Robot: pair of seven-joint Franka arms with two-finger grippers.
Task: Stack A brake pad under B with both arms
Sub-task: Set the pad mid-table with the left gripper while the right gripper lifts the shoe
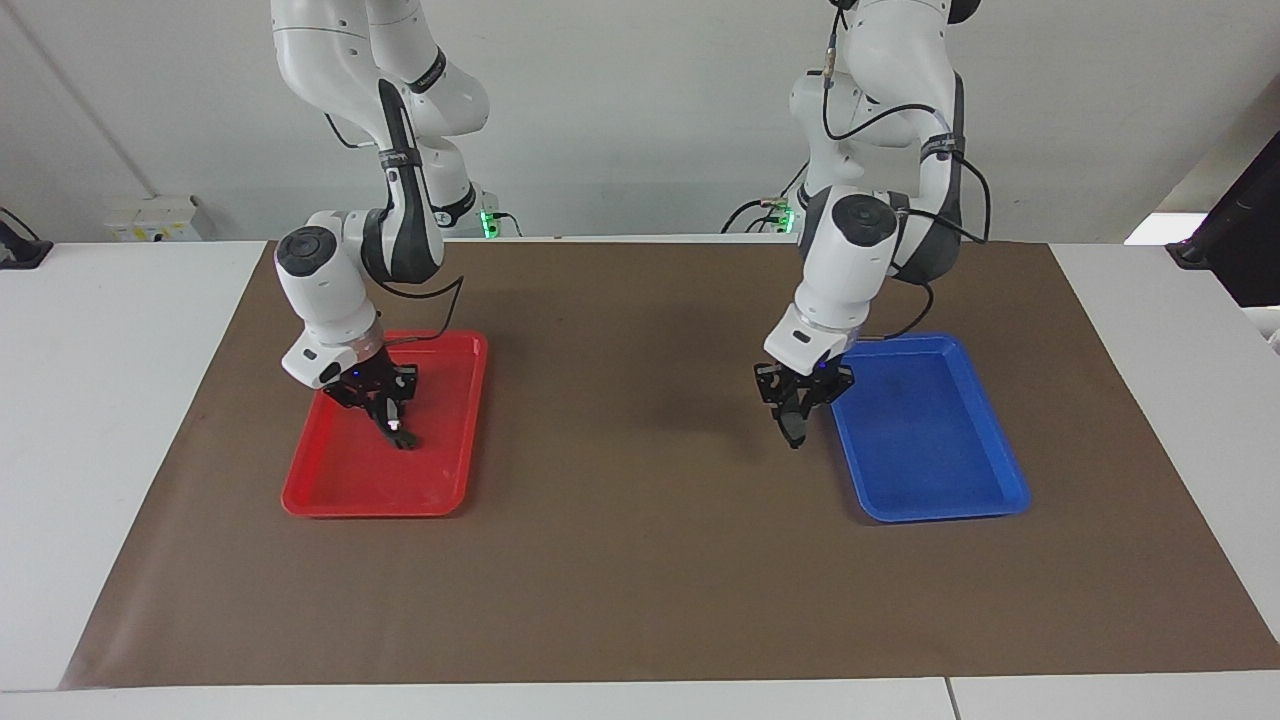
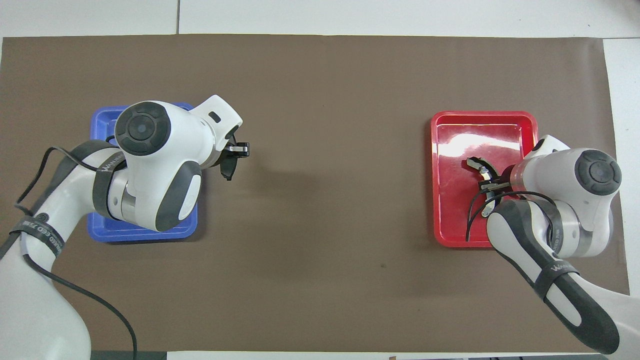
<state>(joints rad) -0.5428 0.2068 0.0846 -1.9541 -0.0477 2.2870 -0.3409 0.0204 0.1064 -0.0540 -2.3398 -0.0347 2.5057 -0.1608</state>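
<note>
Right gripper (image 1: 392,425) over red tray (image 1: 340,495), jaws clamped on curved brake shoe (image 2: 481,167), left gripper (image 1: 795,425) over mat (image 1: 640,560) at blue tray's (image 1: 950,480) 3 o'clock edge, jaws gripping short dark pad (image 2: 228,169).

Grippers (image 1: 392,420) (image 1: 797,420) by red and blue trays.

We see a white table (image 1: 120,420) covered across its middle by a large brown mat (image 1: 640,560). Two shallow trays lie directly on the mat, well apart: a red tray (image 1: 330,495) toward the right arm's end and a blue tray (image 1: 950,470) toward the left arm's end. Between them we find only bare mat, marked by soft shadows.
</note>
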